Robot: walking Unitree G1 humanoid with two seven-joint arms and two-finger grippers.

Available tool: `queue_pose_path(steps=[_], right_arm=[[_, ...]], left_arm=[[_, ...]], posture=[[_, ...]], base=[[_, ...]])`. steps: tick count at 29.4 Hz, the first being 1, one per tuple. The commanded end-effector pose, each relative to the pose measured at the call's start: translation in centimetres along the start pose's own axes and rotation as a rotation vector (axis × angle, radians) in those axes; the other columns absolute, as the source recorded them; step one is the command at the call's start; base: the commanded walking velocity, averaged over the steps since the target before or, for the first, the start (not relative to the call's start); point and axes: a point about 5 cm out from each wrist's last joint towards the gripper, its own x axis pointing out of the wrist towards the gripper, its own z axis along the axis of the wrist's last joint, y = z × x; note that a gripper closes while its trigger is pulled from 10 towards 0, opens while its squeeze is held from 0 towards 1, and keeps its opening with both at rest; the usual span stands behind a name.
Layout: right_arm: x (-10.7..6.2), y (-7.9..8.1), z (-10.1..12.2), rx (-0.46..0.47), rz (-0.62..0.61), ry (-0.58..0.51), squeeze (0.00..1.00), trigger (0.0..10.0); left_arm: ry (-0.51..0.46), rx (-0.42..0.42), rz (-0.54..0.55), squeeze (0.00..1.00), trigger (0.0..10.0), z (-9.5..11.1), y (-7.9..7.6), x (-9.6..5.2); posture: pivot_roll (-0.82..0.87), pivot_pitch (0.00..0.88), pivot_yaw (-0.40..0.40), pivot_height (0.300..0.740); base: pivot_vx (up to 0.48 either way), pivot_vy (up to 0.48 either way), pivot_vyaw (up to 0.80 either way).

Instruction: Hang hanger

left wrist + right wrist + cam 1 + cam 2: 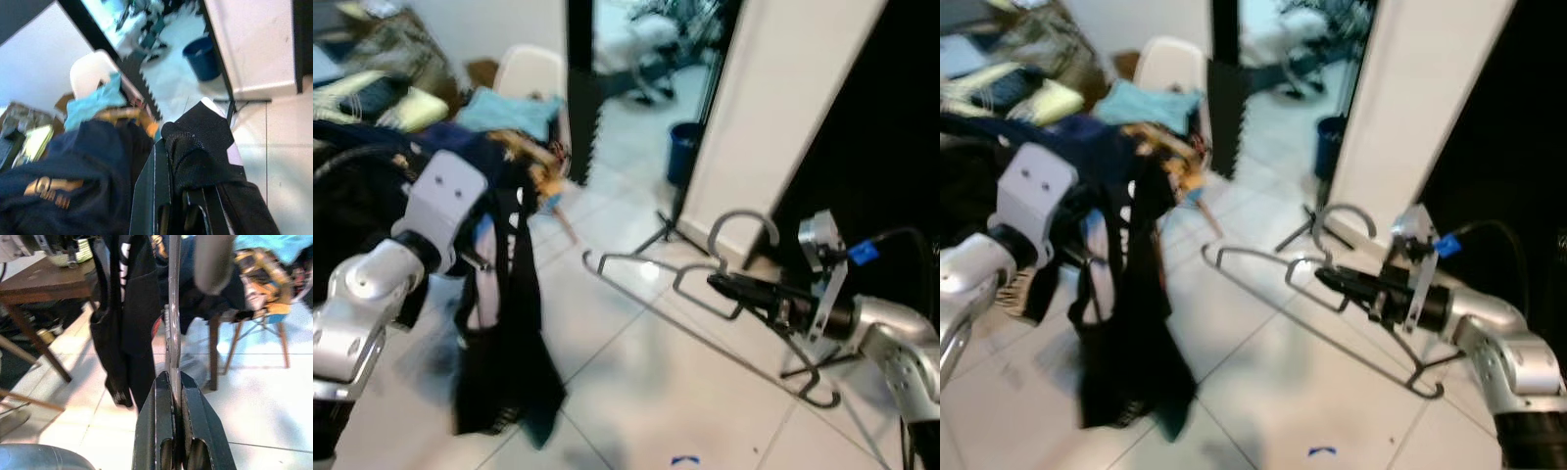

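Above the white tiled floor (636, 392), the right gripper (720, 284) is clamped on the thin grey wire hanger (646, 269) while the left gripper (178, 210) pinches the black garment (504, 362), so I think the loosely hanging cloth could slip off.

floor: glossy white tiled floor (636, 392) | on it: dark blue round bin (683, 149), white plastic wooden-legged chair (530, 70), brown wooden bench (44, 281) | chair seat: clothes heap (514, 117)
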Motion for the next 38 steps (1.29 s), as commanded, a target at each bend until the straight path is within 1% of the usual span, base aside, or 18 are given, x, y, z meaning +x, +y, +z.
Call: queue_pose_path(steps=[1, 3, 4, 6, 7, 9, 11, 14, 16, 23, 27, 34, 36, 38], right_arm=[[0.3, 0.5, 0.1, -0.002, 0.025, -0.005, 0.00, 10.0], [1.3, 0.4, 0.1, 0.008, -0.009, -0.020, 0.00, 10.0], [1.3, 0.4, 0.1, 0.008, -0.009, -0.020, 0.00, 10.0], [2.7, 1.5, 0.1, 0.034, 0.012, -0.059, 0.00, 10.0], [2.7, 1.5, 0.1, 0.034, 0.012, -0.059, 0.00, 10.0], [3.4, 2.5, 0.3, 0.054, 0.050, -0.084, 0.00, 10.0], [3.6, 3.0, 0.5, 0.052, 0.066, -0.090, 0.00, 10.0], [3.7, 3.1, 0.6, 0.052, 0.067, -0.094, 0.00, 10.0], [4.0, 3.4, 0.9, 0.050, 0.075, -0.102, 0.00, 10.0], [4.0, 3.7, 1.2, 0.038, 0.085, -0.085, 0.00, 10.0], [3.9, 3.8, 1.2, 0.028, 0.084, -0.063, 0.00, 10.0], [4.2, 4.1, 1.4, 0.017, 0.077, -0.065, 0.00, 10.0], [4.8, 3.5, 1.5, 0.007, 0.006, -0.074, 0.00, 10.0], [4.8, 3.5, 1.5, 0.007, 0.006, -0.074, 0.00, 10.0]], left_arm=[[-0.005, 0.004, 0.018, 0.00, 10.0, -0.2, -0.1, 0.0], [-0.032, -0.031, 0.006, 0.00, 10.0, 0.1, -1.4, 0.4], [-0.032, -0.031, 0.006, 0.00, 10.0, 0.1, -1.4, 0.4], [-0.052, -0.054, 0.004, 0.00, 10.0, 0.3, -2.6, 0.7], [-0.052, -0.054, 0.004, 0.00, 10.0, 0.3, -2.6, 0.7], [-0.057, -0.081, 0.022, 0.00, 10.0, 0.4, -3.1, 0.8], [-0.042, -0.092, 0.069, 0.00, 10.0, 0.0, -2.8, 0.9], [-0.036, -0.094, 0.087, 0.00, 10.0, -0.1, -2.6, 1.0], [-0.028, -0.086, 0.122, 0.00, 10.0, -0.3, -2.3, 1.1], [-0.029, -0.072, 0.147, 0.00, 10.0, -0.2, -1.9, 1.1], [-0.032, -0.064, 0.149, 0.00, 10.0, -0.2, -2.0, 1.1], [-0.049, -0.065, 0.151, 0.00, 10.0, 0.2, -2.1, 1.3], [-0.106, -0.112, 0.114, 0.00, 10.0, 1.3, -2.8, 1.5], [-0.106, -0.112, 0.114, 0.00, 10.0, 1.3, -2.8, 1.5]], posture=[[-0.06, 0.074, -0.030, 0.740], [-0.07, 0.074, -0.026, 0.740], [-0.07, 0.074, -0.026, 0.740], [-0.07, 0.075, -0.024, 0.740], [-0.07, 0.075, -0.024, 0.740], [-0.08, 0.075, -0.021, 0.740], [-0.08, 0.076, -0.019, 0.740], [-0.08, 0.076, -0.019, 0.740], [-0.08, 0.078, -0.022, 0.740], [-0.08, 0.080, -0.024, 0.740], [-0.08, 0.081, -0.022, 0.740], [-0.08, 0.081, -0.021, 0.740], [-0.08, 0.085, -0.020, 0.740], [-0.08, 0.085, -0.020, 0.740]], base=[[0.000, 0.000, -0.80], [0.000, 0.000, -0.80], [0.000, 0.000, -0.80], [0.000, 0.000, -0.80], [0.000, 0.000, -0.80], [0.000, 0.000, -0.80], [0.000, 0.000, -0.80], [0.000, 0.000, -0.80], [0.000, 0.000, -0.80], [0.000, 0.000, -0.80], [0.000, 0.000, 0.00], [0.000, 0.000, 0.00], [0.000, 0.000, 0.00], [0.000, 0.000, 0.00]])
